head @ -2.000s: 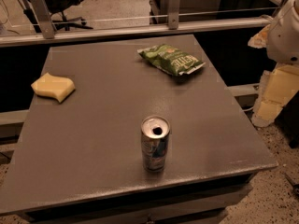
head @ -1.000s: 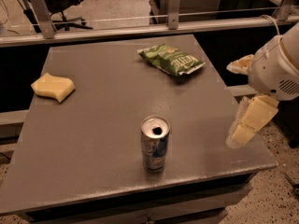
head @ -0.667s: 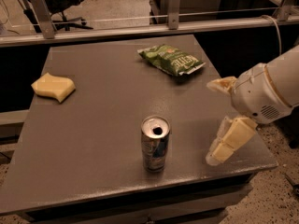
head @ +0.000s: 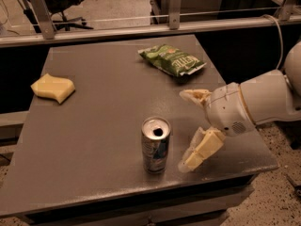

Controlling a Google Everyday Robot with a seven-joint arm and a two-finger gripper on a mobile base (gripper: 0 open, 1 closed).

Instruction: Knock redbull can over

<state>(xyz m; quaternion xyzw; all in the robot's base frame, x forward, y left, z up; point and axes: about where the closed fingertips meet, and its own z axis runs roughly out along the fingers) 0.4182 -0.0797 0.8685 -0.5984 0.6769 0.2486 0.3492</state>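
- Swung in from the table's right edge over the last two seconds, putting the gripper (head: 184,130) low over the table (head: 103,107), just right of the redbull can (head: 156,145). No shift in the can across those frames.
- Step in hand: approach, closing in for the push. No contact visible yet, only a narrow gap between can wall and nearest fingertip.
- Gripper state: released, spread wide, holding nothing. Upper finger (head: 195,95) pointing left, further back on the table. Lower finger (head: 202,149) angled down and left, tip close to the surface beside the can's base.
- Can position: upright, near the table's front edge, about midway across, open top with tab hole facing up. Sits left of the gripper, nearer the lower finger than the upper.
- Next move, as a judgement: sweep sideways to the left and strike high on the can wall, to tip rather than slide. Probably needs the lower finger raised first, being too low at present.
- Risks: slim and likely light, so may just skate along if hit low. Could also go off the front edge if pushed that way.
- Off the path: green chip bag (head: 171,60) back right, yellow sponge (head: 52,88) far left, both well apart from the can.
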